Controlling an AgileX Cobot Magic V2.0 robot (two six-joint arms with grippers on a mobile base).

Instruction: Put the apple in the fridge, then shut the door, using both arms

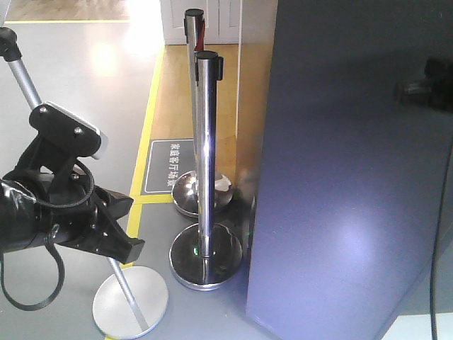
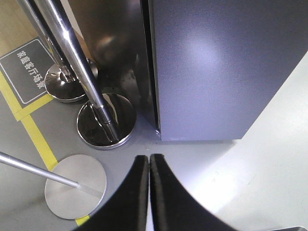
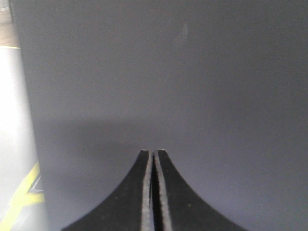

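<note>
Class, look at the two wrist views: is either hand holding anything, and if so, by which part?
Nothing is held. The left hand and the right hand are both shut with nothing between the fingers; the right faces the dark door. No apple is in view.

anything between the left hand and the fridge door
In the left wrist view only bare grey floor separates the shut left hand from the door.

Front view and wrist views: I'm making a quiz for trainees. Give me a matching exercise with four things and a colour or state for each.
Things:
1. door
2. left pincer
3. floor line
4. post

States:
a. yellow
b. shiny chrome
c. shut, empty
d. dark grey-blue

Pairs: 1-d, 2-c, 3-a, 4-b
</note>
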